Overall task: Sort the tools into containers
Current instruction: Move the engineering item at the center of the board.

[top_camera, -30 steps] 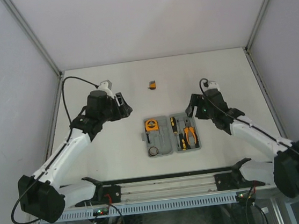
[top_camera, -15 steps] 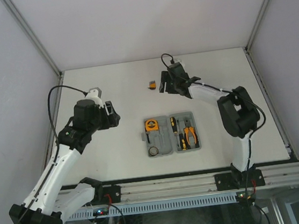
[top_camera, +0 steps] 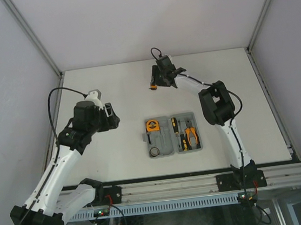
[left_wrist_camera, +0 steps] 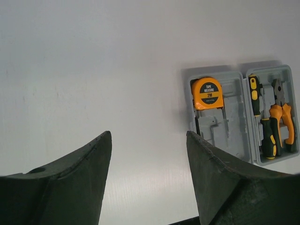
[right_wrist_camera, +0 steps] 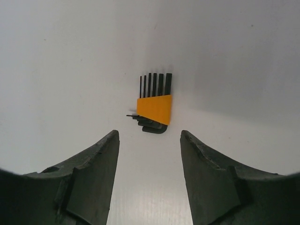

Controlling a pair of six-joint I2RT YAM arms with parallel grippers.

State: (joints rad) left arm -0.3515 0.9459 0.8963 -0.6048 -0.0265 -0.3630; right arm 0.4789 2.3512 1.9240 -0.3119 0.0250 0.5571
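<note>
The grey tool case (top_camera: 163, 141) lies open at the table's centre. In it sit the round orange tape measure (top_camera: 152, 126), two screwdrivers (top_camera: 175, 127), orange-handled pliers (top_camera: 191, 136) and a small black ring (top_camera: 154, 151). The tiny orange-black block (right_wrist_camera: 153, 108), a set of hex keys, lies on the bare table far behind the case. My right gripper (right_wrist_camera: 149, 133) is open just short of the block, not touching it. Left of the case, my left gripper (left_wrist_camera: 148, 133) hangs open and empty, with the case (left_wrist_camera: 220, 131) and tape measure (left_wrist_camera: 207, 93) ahead to its right.
The white table ends at grey walls at the back and both sides. The right arm (top_camera: 214, 102) stretches across the area behind the case's right half. The rail with both arm bases (top_camera: 170, 186) runs along the near edge.
My right arm swung from beside the case's right side to the far middle, over the block, and its jaws narrowed somewhat. The left arm drew back a little to the left.
</note>
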